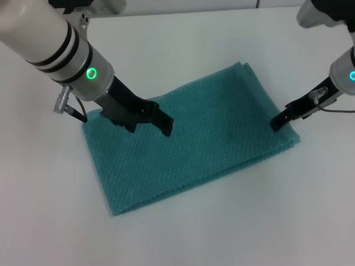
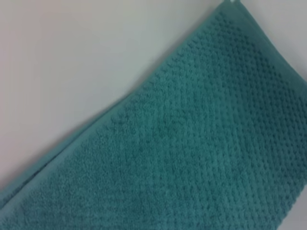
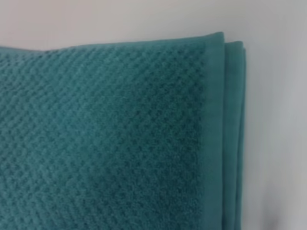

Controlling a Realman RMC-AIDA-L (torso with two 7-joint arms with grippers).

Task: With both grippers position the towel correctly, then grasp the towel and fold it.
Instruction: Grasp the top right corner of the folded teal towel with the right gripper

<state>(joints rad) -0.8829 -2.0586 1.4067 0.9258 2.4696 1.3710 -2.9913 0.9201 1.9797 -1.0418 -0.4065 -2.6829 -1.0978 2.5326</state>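
Starting on the left, the left gripper (image 1: 147, 122) is down over the towel (image 1: 190, 147), near its far-left corner, and its two black fingers stand apart with nothing between them; whether the tips actually touch the cloth is hard to call. The towel itself lies flat and skewed on the white table (image 1: 46, 233), a teal waffle-weave rectangle already doubled over, stacked edges showing at one corner in the right wrist view (image 3: 230, 120). The left wrist view fills with that weave (image 2: 201, 143) and one long edge running diagonally against bare table. Across to the right now: the right gripper (image 1: 279, 122) sits at the towel's right-hand short edge, tips low at the hem, and from here I cannot tell whether they are apart or closed. The risks, as I read it: with layers stacked at that edge, a pinch could catch only the top ply, so the fold peels open instead of carrying over. And with the left gripper set inboard of its corner, a lift there could bunch the cloth and drag the towel further askew.
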